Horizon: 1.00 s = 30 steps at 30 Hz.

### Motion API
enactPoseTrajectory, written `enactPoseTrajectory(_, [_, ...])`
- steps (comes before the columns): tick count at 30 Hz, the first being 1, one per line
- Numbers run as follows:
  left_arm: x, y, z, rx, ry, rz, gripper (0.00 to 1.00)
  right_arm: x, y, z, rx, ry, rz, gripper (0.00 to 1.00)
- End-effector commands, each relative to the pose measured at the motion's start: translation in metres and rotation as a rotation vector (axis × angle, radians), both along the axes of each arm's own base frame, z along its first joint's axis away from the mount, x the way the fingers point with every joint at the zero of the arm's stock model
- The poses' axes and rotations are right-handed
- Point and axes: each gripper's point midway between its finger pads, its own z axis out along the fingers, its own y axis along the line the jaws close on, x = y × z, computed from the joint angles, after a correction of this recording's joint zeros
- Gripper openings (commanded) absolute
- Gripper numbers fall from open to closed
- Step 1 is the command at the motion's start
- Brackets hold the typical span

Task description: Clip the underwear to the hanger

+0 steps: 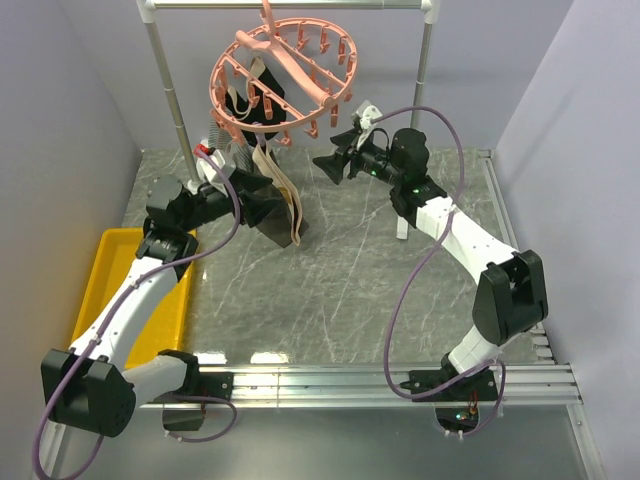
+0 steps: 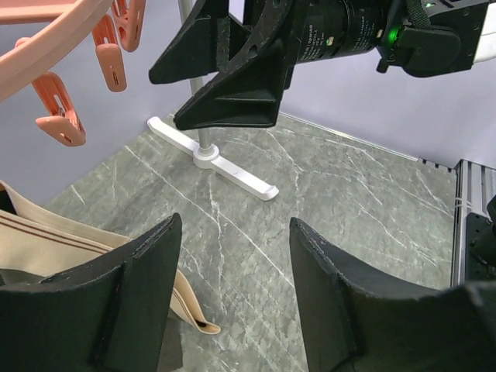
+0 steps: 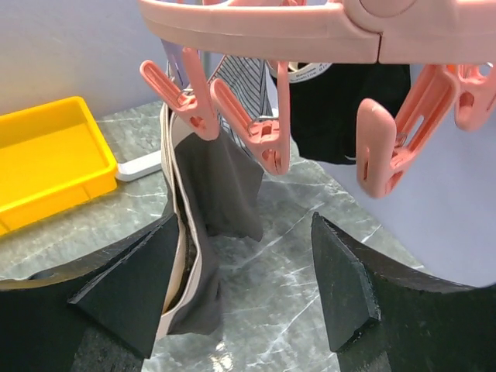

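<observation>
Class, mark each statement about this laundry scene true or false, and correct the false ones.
1. The underwear hangs below the hanger. True.
2. The left gripper and the right gripper are both open. True.
3. The yellow tray lies on the robot's right side. False: it lies on the left, beside the left arm.
4. The left gripper is shut on the underwear. False: it is open, the waistband beside it.
5. A black garment hangs from the hanger too. True.
</observation>
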Motion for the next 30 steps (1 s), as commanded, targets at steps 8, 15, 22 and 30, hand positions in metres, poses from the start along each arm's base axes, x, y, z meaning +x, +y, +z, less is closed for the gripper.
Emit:
enactPoseTrajectory(8, [0.005,-0.008,0.028,-0.033,-0.108,0.02,0.65,-0.001,0.01,0.06,0.061,-0.169,0.025,0.77])
enactPoseTrajectory(15, [0.009,-0.007,0.026,-0.031,-0.106,0.05,0.68,0.001,0.018,0.068,0.067,-0.173,0.024,0.78])
enactPoseTrajectory(22, [0.009,-0.004,0.027,-0.031,-0.108,0.072,0.68,0.009,0.024,0.072,0.082,-0.149,0.01,0.79])
enactPoseTrajectory(30, [0.011,-0.003,0.024,-0.029,-0.1,0.083,0.69,0.01,0.033,0.071,0.099,-0.14,0.0,0.77])
